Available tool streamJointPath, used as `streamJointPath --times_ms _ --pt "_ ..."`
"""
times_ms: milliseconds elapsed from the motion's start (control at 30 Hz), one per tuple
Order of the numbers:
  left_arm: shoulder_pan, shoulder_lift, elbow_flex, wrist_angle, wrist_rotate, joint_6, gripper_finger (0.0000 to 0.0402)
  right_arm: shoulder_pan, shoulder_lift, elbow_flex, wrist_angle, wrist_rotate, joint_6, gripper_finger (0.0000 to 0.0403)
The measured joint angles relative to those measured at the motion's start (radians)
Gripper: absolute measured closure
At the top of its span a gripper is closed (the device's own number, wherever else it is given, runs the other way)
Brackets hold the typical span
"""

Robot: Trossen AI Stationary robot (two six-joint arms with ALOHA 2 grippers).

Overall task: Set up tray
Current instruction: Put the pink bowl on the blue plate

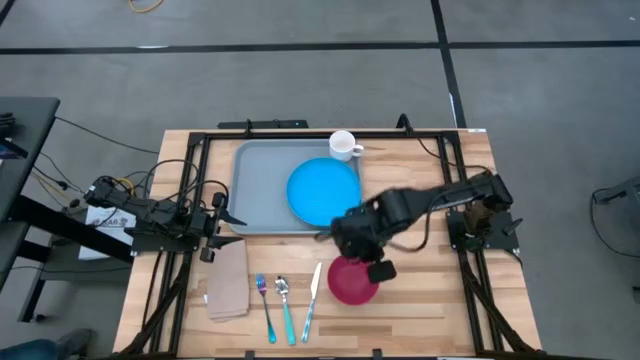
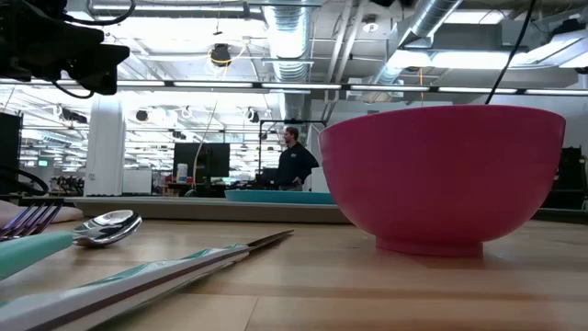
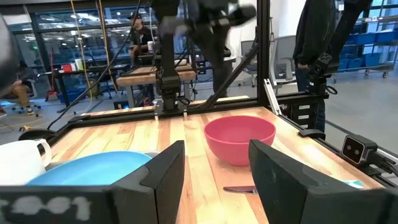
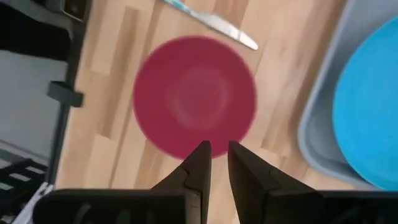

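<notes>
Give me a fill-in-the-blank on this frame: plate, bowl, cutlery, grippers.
1. The blue plate lies on the ____.
2. The right gripper hangs over the ____ bowl.
3. Among the cutlery, the spoon lies between the fork and the ____.
4. The white mug stands ____ the tray, on the table.

Missing words: tray; pink; knife; outside

Right gripper (image 4: 215, 163): hovering above the bowl, fingers nearly closed.
Pink bowl (image 4: 194, 96): sitting on the wooden surface (image 4: 118, 62).
Knife (image 4: 214, 23): lying beside the bowl.
Tray (image 4: 323, 127): carrying the blue plate (image 4: 367, 106).
</notes>
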Motion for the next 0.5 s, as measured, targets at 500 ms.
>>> streamJointPath --times_ms 500 --pt "0.0 0.0 0.0 0.0 0.0 -0.002 0.0233 -0.058 0.173 -0.111 0.152 0.028 0.042 0.0329"
